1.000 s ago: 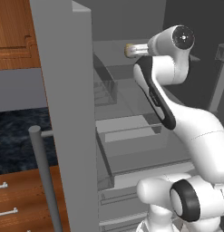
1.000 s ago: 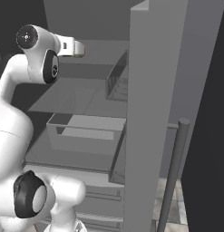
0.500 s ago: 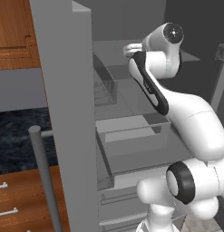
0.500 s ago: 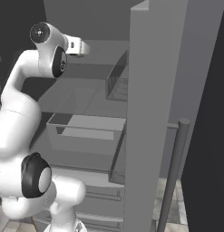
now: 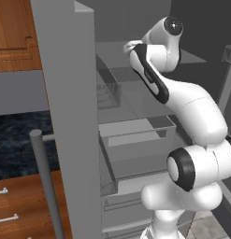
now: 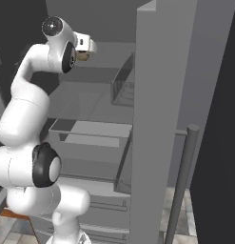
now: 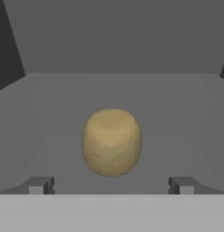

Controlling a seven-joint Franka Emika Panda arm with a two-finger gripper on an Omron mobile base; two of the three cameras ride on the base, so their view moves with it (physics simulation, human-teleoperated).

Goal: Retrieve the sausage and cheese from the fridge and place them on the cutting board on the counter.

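Observation:
The cheese (image 7: 112, 141), a pale yellow-tan rounded chunk, rests on a grey shelf inside the open fridge (image 5: 135, 126). My gripper (image 7: 111, 185) is open, with one dark fingertip (image 7: 40, 185) on each side. The cheese lies just ahead of the tips, centred between them and untouched. In the right base view the gripper (image 6: 91, 47) reaches onto the top shelf, with a tan bit of the cheese (image 6: 82, 56) just below it. The left base view has the hand (image 5: 131, 46) at that same shelf. The black counter (image 5: 14, 140) lies left of the fridge. The sausage and the cutting board are out of view.
The fridge's open doors stand close on both sides, the left door (image 5: 65, 116) and the right door (image 6: 161, 95), each with a bar handle (image 6: 181, 186). Below the top shelf are glass shelves and a pulled-out drawer (image 6: 90, 138). Wooden drawers (image 5: 23, 205) sit under the counter.
The arm has stretched further forward, carrying the open gripper deeper along the top shelf toward the cheese. Nothing was grasped.

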